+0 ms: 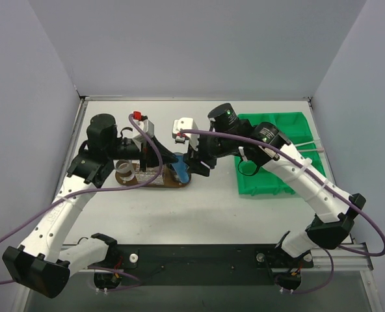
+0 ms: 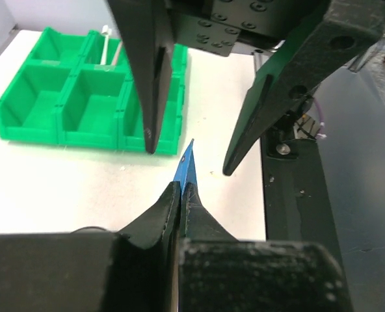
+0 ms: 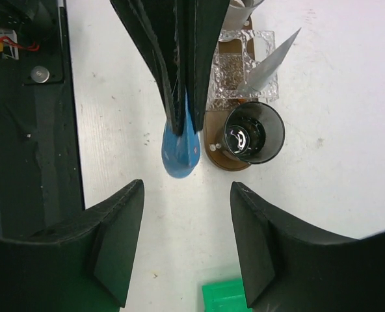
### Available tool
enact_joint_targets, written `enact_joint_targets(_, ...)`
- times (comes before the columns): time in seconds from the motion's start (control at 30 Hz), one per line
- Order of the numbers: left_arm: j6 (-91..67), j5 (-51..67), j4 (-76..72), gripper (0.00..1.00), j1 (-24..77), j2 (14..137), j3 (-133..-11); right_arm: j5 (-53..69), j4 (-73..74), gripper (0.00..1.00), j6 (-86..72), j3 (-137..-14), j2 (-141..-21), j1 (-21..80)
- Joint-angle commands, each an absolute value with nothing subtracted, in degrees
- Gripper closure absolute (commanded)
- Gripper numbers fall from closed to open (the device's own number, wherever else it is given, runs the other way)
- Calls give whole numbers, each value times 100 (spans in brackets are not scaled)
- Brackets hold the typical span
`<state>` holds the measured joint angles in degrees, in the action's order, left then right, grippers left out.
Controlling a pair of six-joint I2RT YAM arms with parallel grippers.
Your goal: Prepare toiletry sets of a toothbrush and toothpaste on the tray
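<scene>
Blue toothpaste (image 3: 180, 148) hangs at the three o'clock end of the tray (image 1: 172, 184), nipped tight in the left pincer (image 2: 181, 187); the right pincer (image 3: 186, 195) gapes empty. So thin a hold could slip, dropping it off-tray.

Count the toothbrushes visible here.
2 toothbrushes, side by side in one compartment of the green bin; others may be hidden from view.
</scene>
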<state>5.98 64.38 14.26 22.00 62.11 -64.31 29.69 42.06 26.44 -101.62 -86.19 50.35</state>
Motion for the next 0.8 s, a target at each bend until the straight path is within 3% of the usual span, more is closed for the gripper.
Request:
enact_joint_targets(0.0, 1036, 5681, 1888, 100, 2022, 5968, -6908, 2628, 4017, 49, 2654, -10020, -8288, 5036)
enact_joint_targets(0.43, 870, 4176, 1951, 100, 458, 5247, -6654, 1925, 3639, 48, 2531, -9457, -7963, 4834)
enact_joint_targets(0.77, 598, 3085, 1662, 100, 132, 5168, -6206, 1688, 3332, 49, 2286, -9071, -7787, 4729)
